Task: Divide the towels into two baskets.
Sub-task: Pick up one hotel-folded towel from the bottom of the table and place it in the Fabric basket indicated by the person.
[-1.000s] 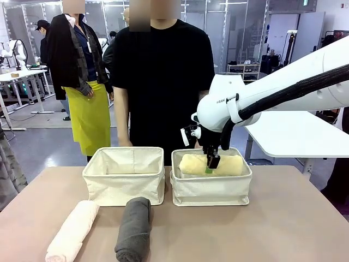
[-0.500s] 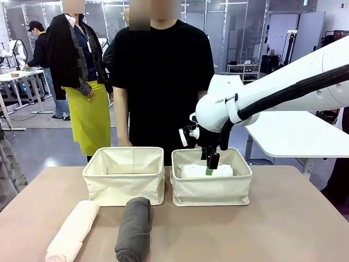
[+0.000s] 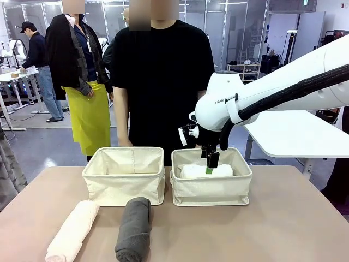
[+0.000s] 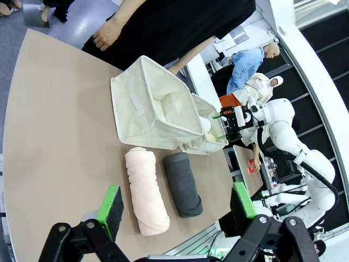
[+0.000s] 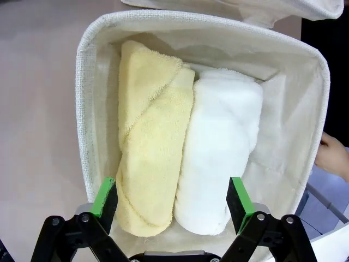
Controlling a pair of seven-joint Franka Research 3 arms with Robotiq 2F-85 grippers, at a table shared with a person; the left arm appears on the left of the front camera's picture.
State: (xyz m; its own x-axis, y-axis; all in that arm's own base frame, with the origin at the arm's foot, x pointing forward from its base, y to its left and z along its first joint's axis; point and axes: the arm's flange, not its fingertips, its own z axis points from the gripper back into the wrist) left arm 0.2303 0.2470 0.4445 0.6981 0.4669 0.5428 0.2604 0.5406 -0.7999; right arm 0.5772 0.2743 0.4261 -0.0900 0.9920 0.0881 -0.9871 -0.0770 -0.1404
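Right basket (image 3: 211, 191) filled: yellow towel (image 5: 150, 142), white towel (image 5: 221, 147) inside; right gripper (image 5: 172, 188) wide, empty.
Next, I'd say: pink towel (image 3: 72, 229), grey towel (image 3: 133, 228) off desk's near edge into left basket (image 3: 123, 185); left gripper (image 4: 177, 199) wide.

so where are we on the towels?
Done: yellow towel and white towel lie side by side in the right basket. In hand: nothing; right gripper hangs open above them. To do: pink towel and grey towel lie on the table, outside the left basket.
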